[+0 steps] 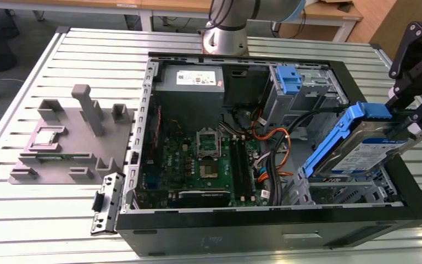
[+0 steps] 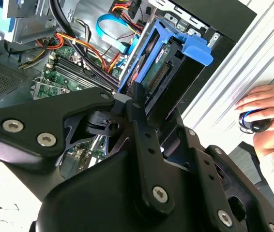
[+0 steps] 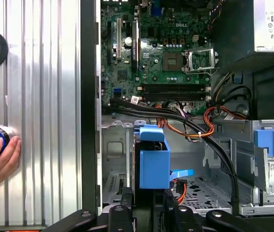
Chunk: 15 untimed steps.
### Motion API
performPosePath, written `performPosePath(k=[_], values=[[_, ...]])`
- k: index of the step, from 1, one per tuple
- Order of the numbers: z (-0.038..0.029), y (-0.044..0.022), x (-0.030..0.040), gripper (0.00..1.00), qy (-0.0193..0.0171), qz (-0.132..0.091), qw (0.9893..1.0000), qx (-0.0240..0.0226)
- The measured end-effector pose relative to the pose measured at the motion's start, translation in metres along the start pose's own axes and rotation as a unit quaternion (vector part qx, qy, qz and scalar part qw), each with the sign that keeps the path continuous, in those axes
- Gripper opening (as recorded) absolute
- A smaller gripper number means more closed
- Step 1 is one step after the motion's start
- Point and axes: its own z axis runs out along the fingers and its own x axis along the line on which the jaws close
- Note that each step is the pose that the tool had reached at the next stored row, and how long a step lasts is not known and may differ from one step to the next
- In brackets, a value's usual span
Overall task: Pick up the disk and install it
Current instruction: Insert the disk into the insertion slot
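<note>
The gripper (image 1: 410,129) clamped on the disk (image 1: 354,151), tilted over the open computer case (image 1: 270,231).
Exterior view: the jaws hold the silver, blue-framed disk by its upper end, slanted above the metal bay (image 1: 350,192). Second wrist view: black fingers (image 2: 139,121) pinch its edge; a person's hand (image 2: 267,108) lies over the ribbed table (image 2: 253,63). First wrist view: its blue plastic end rises near the green motherboard (image 3: 161,53).

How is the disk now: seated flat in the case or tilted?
Tilted, not seated: the disk leans steeply over the drive cage, held by the gripper.
</note>
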Motion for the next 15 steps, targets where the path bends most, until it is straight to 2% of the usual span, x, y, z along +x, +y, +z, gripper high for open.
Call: performPosePath(k=[15], values=[[0.0024,-0.0002,0.0004,0.35,0.0,0.001,1.0,0.0001]])
